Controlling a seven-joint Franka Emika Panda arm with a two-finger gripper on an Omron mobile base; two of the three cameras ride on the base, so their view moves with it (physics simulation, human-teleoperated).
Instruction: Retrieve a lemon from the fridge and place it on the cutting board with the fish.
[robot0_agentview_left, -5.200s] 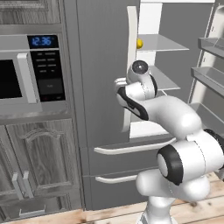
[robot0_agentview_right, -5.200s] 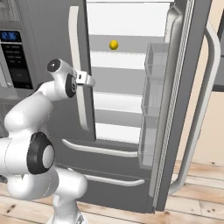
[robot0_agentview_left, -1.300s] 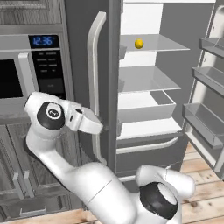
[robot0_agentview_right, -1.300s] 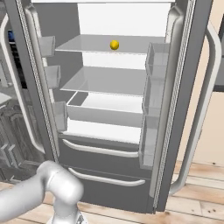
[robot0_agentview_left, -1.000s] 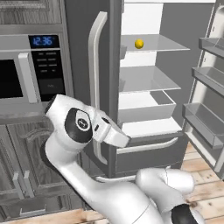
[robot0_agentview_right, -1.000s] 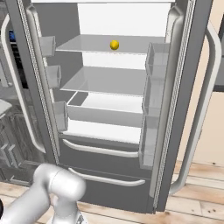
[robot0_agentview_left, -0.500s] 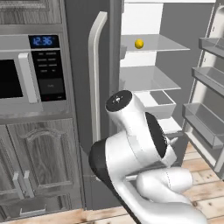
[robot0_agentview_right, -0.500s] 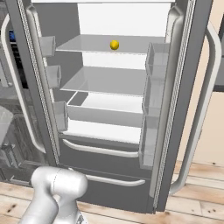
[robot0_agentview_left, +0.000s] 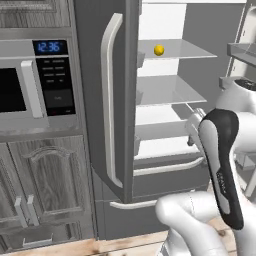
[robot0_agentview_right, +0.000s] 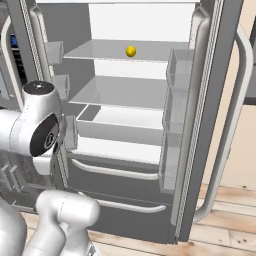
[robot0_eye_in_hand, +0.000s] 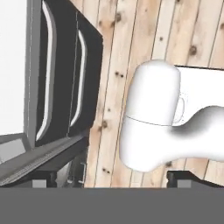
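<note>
Lemon retrieval starts from the gripper (robot0_eye_in_hand: 112, 177), low beside the arm with jaws spread wide and empty, facing the wooden floor (robot0_eye_in_hand: 131, 52), while the lemon (robot0_agentview_right: 130, 51) lies well above and beyond on the open fridge's (robot0_agentview_right: 200, 125) upper glass shelf (robot0_agentview_right: 100, 52).

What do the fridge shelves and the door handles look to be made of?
The fridge shelves look like clear glass or plastic: the white interior shows through them. The door handles look like smooth matte white plastic or coated metal, though the rendering leaves that open.
</note>
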